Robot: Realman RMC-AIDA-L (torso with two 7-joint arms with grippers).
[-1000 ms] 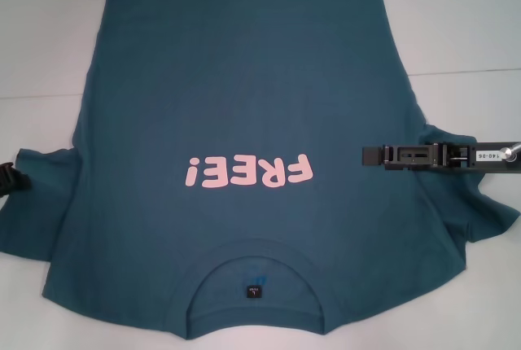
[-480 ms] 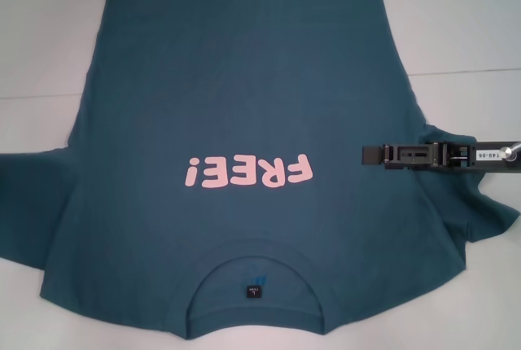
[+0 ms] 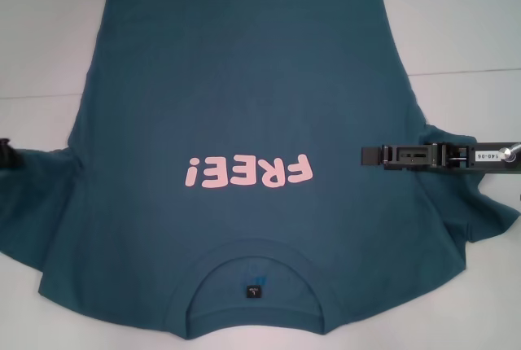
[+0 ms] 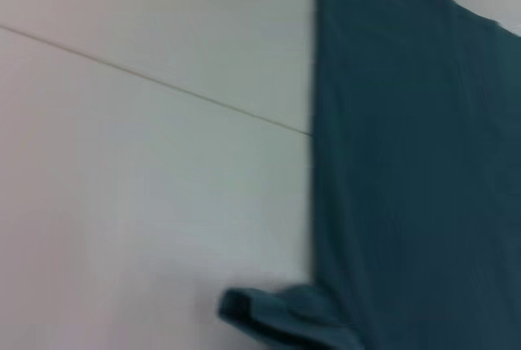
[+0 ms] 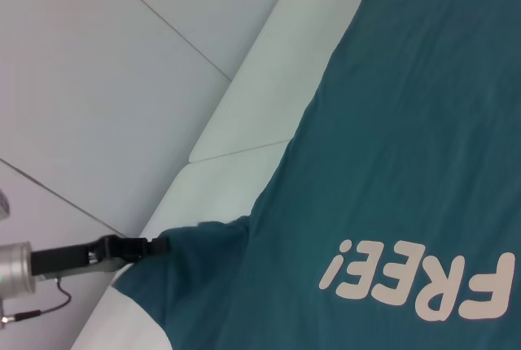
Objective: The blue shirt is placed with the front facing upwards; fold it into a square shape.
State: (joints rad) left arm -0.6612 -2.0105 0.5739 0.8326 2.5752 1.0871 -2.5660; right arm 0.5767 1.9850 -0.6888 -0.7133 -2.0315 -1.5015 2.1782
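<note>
Two grippers flank the blue shirt (image 3: 244,122): left gripper (image 5: 134,246) touches the sleeve edge, right gripper (image 3: 383,155) hovers above; left fingers shut, right finger state unclear. Risk: uneven pull skews the fold.

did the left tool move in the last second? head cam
Yes. The left tool slid out past the view's left edge, then came back at the shirt's left sleeve, now about where it was before. The print stayed put.

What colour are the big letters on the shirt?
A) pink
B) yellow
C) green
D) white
A: the blue shirt lies front up, and its "FREE!" print across the chest is pink in both the head view and the right wrist view.
</note>
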